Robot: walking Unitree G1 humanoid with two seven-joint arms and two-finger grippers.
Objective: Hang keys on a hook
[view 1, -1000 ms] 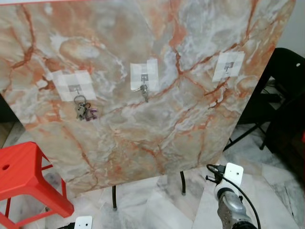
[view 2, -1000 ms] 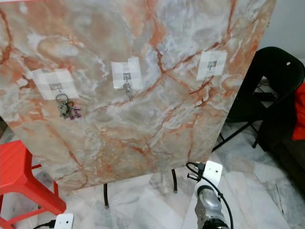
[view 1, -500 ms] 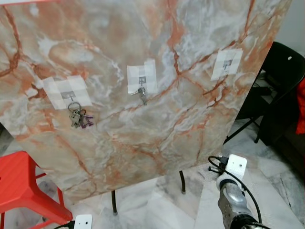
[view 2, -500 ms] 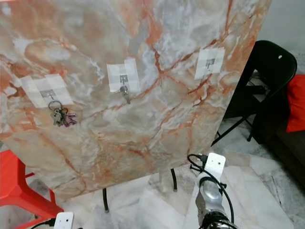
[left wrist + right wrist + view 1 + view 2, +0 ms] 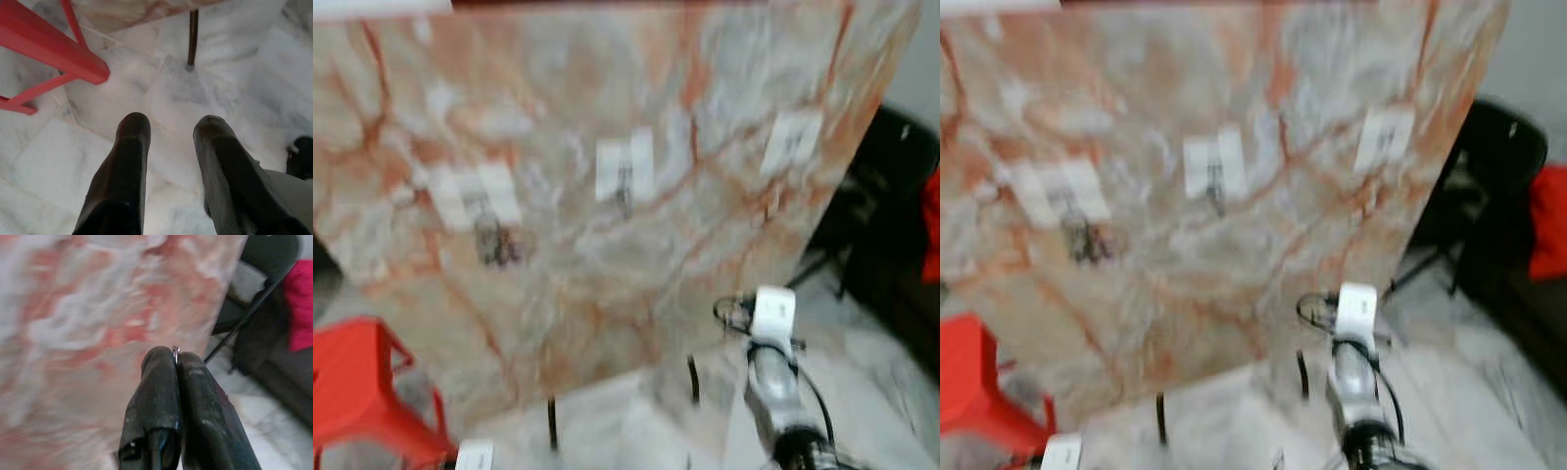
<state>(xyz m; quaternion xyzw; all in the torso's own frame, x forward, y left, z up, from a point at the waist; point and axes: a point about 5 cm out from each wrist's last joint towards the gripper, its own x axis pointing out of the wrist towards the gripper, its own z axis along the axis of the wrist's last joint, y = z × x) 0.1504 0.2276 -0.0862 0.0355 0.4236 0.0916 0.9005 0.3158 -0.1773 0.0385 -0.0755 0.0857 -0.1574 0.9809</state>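
My right gripper (image 5: 175, 357) pinches a key ring (image 5: 175, 350) at its fingertips, the marble board (image 5: 98, 308) ahead of it. My left gripper (image 5: 168, 129) hangs parted above the floor (image 5: 161, 88).

White marble floor (image 5: 230, 63); red stool (image 5: 357, 387); black folding chair (image 5: 1489, 186).

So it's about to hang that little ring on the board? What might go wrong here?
The right gripper pinches only a sliver of the key ring at its fingertips, so it might slip out. The head views are blurred, so aiming at the free right hook on the marble board could be off. The other two hooks already seem to hold keys, which leaves little choice of target.
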